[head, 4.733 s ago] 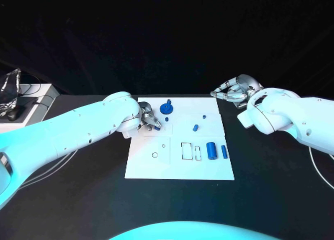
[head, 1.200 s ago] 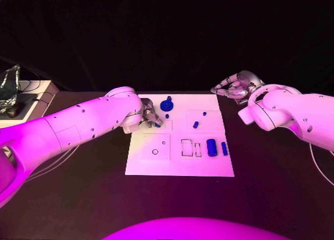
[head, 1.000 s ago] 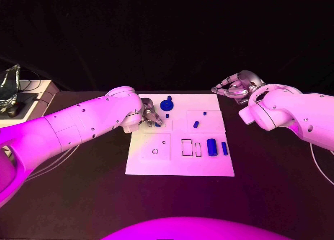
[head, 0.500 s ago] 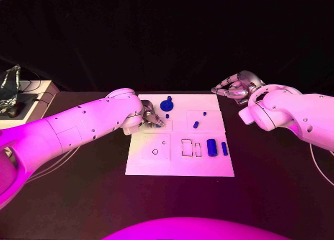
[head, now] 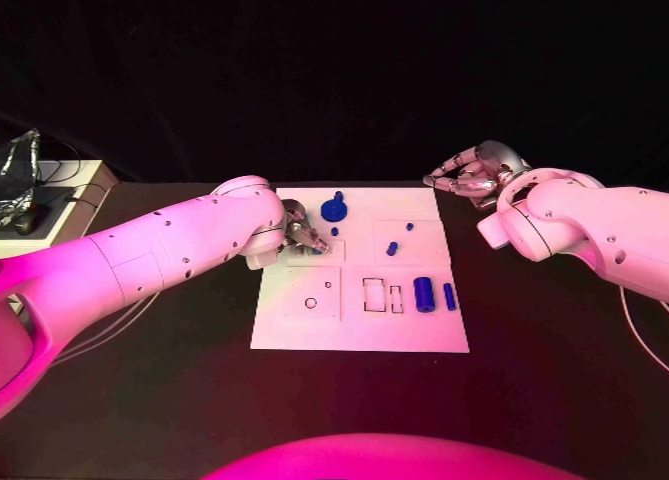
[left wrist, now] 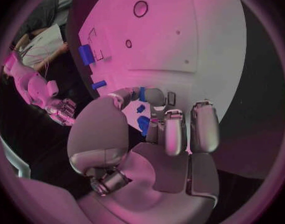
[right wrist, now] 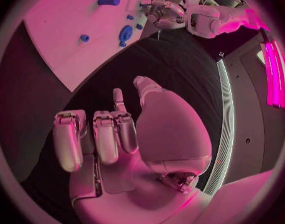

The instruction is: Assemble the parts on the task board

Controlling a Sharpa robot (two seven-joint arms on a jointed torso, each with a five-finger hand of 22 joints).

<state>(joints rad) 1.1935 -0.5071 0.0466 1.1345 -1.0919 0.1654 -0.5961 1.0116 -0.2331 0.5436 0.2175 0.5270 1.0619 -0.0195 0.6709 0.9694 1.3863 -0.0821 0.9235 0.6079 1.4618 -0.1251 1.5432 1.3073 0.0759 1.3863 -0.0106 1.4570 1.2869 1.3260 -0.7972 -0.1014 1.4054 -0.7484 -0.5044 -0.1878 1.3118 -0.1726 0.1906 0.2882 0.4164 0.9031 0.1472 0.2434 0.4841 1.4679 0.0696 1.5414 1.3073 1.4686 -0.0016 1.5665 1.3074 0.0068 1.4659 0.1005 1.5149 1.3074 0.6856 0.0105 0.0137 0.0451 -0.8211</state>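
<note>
Task board [head: 360, 330]: a white rectangular plate lying flat in the middle of the dark surface [head: 161, 400], marked with outlined square fields and small cut-outs, among them a round hole [head: 311, 302] in its near-left field and narrow rectangular slots [head: 375, 296] beside it. Blue parts rest on it: a round knob-like piece [head: 333, 210] near the far edge, a thick cylinder [head: 424, 295] and a slimmer bar [head: 450, 296] side by side on the near-right, a short peg [head: 392, 248] and a tiny pin [head: 409, 227] in the right-hand field.

My left robot hand [head: 301, 232] sits over the board's far-left field, fingers curled down toward the plate; in the left wrist view the fingers [left wrist: 174, 134] close around a small blue piece [left wrist: 143, 125] just above the white plate, with a second blue sliver [left wrist: 142, 94] next to the fingertip. My right robot hand [head: 470, 178] hovers off the board beyond its far-right corner, over the dark surface; the right wrist view shows its fingers [right wrist: 95, 134] bent inward with nothing between them.

Compared with the frame about a second earlier, my left robot hand has shifted slightly and the small blue piece still shows at its fingertips; the loose parts on the right half of the board and my right robot hand have kept their places.
</note>
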